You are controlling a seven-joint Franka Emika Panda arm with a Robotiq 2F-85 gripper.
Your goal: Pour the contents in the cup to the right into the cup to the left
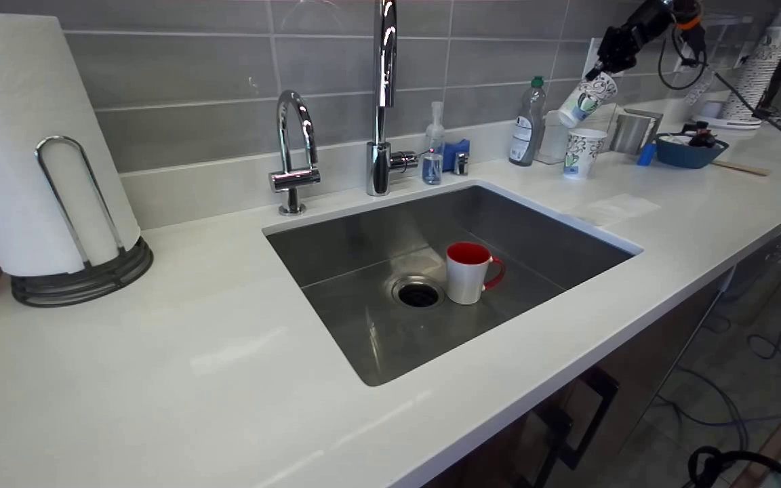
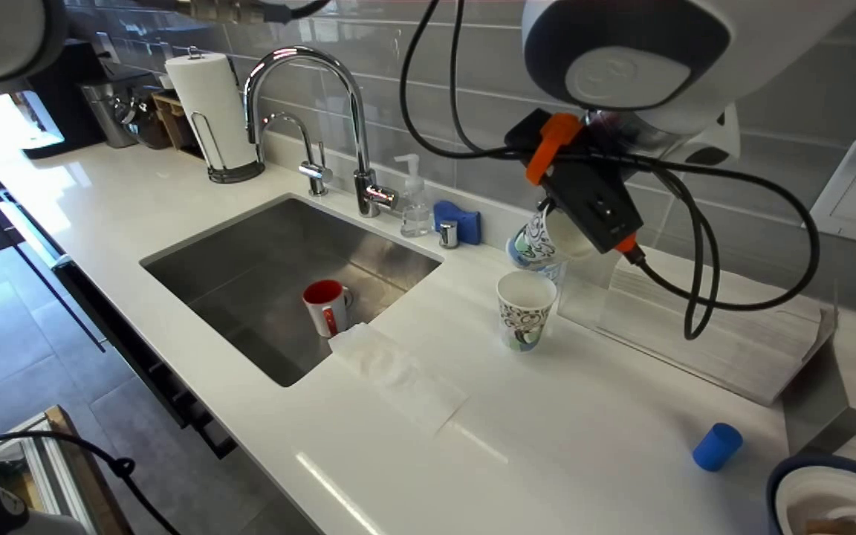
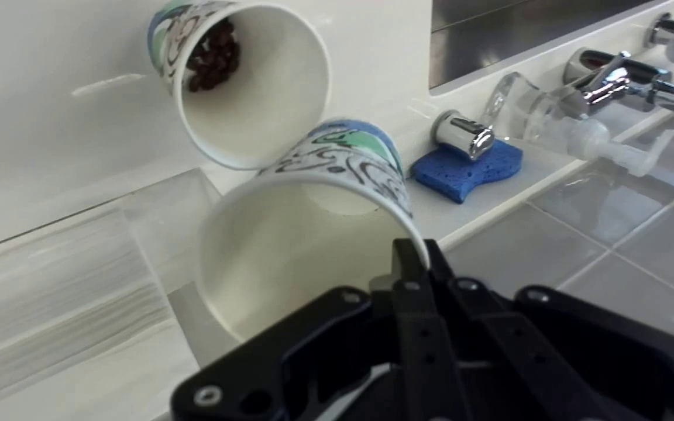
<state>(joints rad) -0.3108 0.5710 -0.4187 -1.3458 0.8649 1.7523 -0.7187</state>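
My gripper (image 3: 422,257) is shut on the rim of a paper cup (image 3: 337,158) with dark swirls and green and blue marks. This held cup is tilted, its mouth facing the wrist camera; I see no contents inside it. It shows in both exterior views (image 1: 587,102) (image 2: 534,241), above the counter. A similar paper cup (image 3: 281,88) stands upright on the counter just below it, with dark red-brown beans inside. The standing cup also shows in both exterior views (image 1: 583,154) (image 2: 524,310). Both cups are patterned; no plain white cup shows, so I cannot tell right from left.
A dish soap bottle (image 1: 527,125) and a clear tray (image 2: 695,327) stand near the cups by the wall. A blue sponge (image 3: 466,169) and pump bottle (image 1: 433,152) are by the sink (image 1: 336,251), which holds a red-and-white mug (image 1: 465,278). A blue cylinder (image 2: 718,446) lies further along.
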